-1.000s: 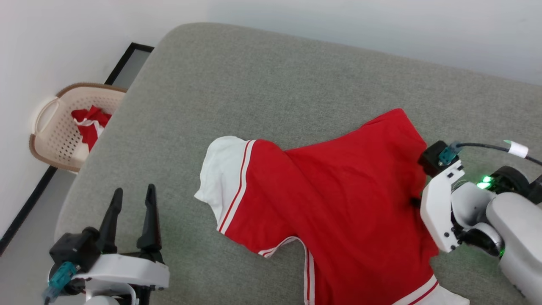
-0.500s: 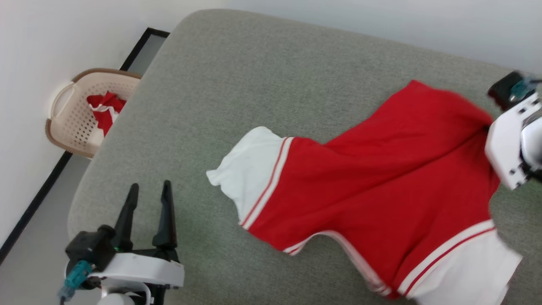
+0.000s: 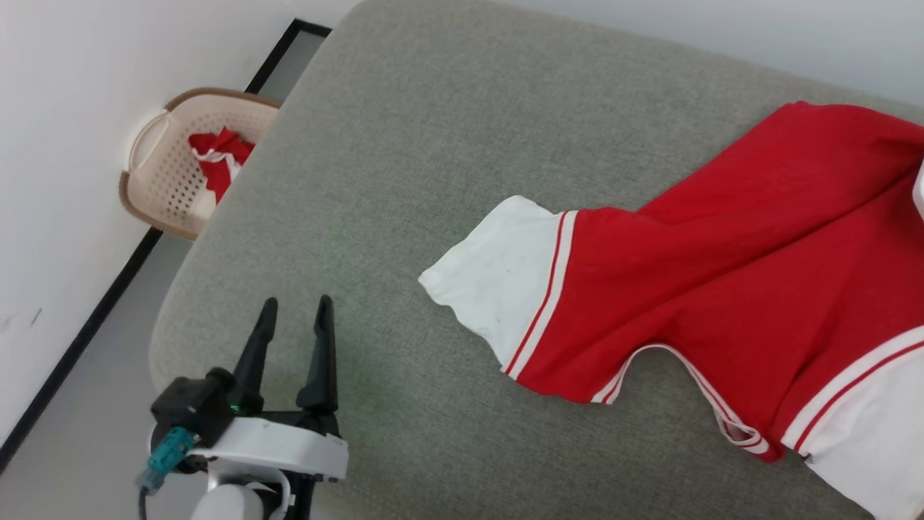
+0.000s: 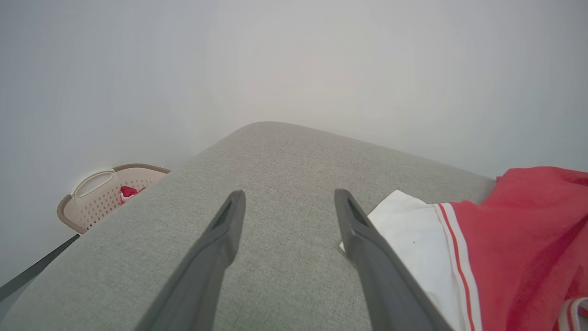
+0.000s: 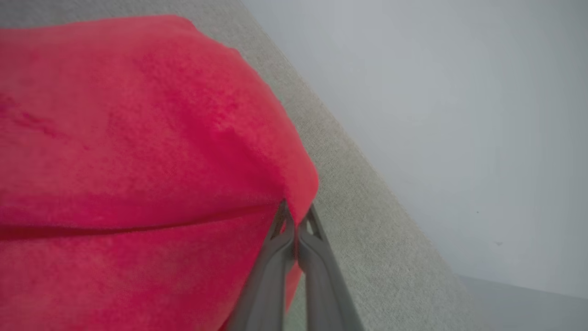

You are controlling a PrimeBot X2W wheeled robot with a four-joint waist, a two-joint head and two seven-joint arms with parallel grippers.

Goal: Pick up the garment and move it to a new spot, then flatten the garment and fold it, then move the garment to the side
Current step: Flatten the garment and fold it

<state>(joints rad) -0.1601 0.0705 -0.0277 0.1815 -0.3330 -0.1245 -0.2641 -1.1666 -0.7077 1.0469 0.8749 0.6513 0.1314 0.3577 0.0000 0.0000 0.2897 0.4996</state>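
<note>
Right wrist view: right end effector (image 5: pixel 297 210) is clamping the garment (image 5: pixel 138 138); left wrist view: left end effector (image 3: pixel 297 303) is hovering, fingers apart, garment to its right.

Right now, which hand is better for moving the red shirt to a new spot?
Probably the right hand: it is pinched shut on the shirt at its red edge. The left hand is open over bare grey cushion, apart from the white sleeve.

One garment (image 3: pixel 729 289); one basket (image 3: pixel 164 189); one small cloth (image 3: pixel 220 160); one grey cushion (image 3: pixel 433 144); two hands: left hand (image 3: pixel 297 303), right hand (image 5: pixel 297 210).
</note>
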